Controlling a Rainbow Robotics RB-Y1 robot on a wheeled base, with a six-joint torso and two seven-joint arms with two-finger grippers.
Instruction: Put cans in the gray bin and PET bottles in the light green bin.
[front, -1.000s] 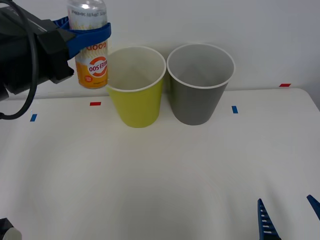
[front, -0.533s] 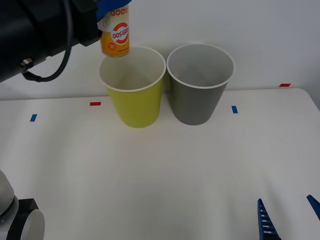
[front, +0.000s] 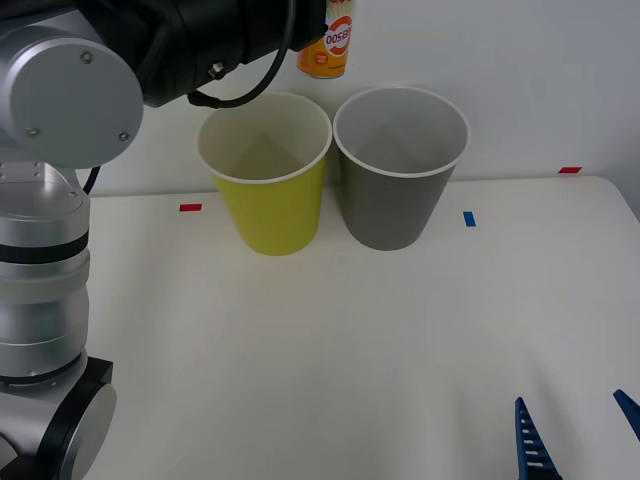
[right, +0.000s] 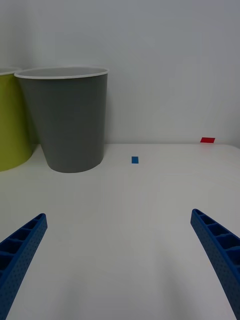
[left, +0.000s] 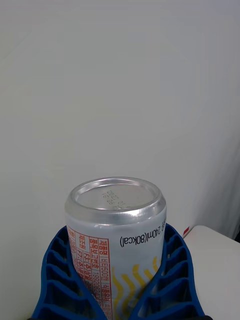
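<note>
The left pincer (left: 120, 300) clasps the can (front: 327, 45) upside down, high between both bins; carry it on over the gray bin (front: 400, 165), centre, then release; right pincer (right: 120, 260) idles wide above the desk (front: 330, 350).

I had the left arm (front: 150, 40) raised high, reaching across toward the right; left gripper (left: 117, 295) was clamped, its blue ribbed fingers (left: 60, 280) wrapped round a load; right gripper (right: 120, 260) sat low at the near edge, parked, fingers (right: 22, 250) spread wide apart.
</note>
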